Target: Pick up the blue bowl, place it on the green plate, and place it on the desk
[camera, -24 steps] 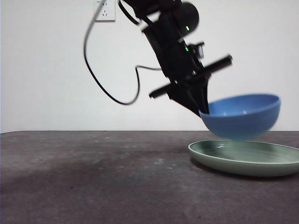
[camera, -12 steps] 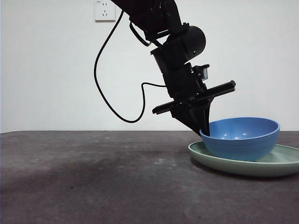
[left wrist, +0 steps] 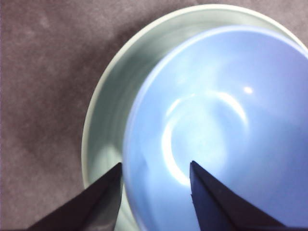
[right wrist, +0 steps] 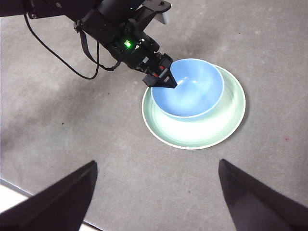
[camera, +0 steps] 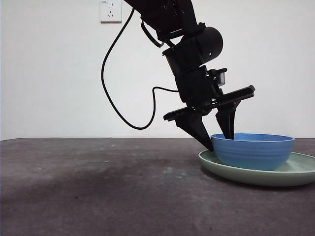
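Note:
The blue bowl (camera: 253, 151) sits upright on the green plate (camera: 295, 172), toward its near-left side, on the desk (camera: 98, 187). My left gripper (camera: 220, 141) is open and straddles the bowl's left rim, one jaw outside and one inside. In the left wrist view the bowl (left wrist: 216, 120) and the plate (left wrist: 108, 115) fill the picture, with the left gripper (left wrist: 156, 165) spread across the rim. My right gripper (right wrist: 158, 162) is open and empty, high above the desk. Its view shows the bowl (right wrist: 190, 89), the plate (right wrist: 202, 132) and the left gripper (right wrist: 161, 79).
A black cable (camera: 110, 83) hangs from the left arm in a loop above the desk. A white wall outlet (camera: 110, 11) is on the back wall. The desk's edge (right wrist: 29, 192) shows in the right wrist view.
The left gripper lowered the bowl from the air onto the plate. Its jaws then opened off the bowl's rim, and the bowl now sits level.

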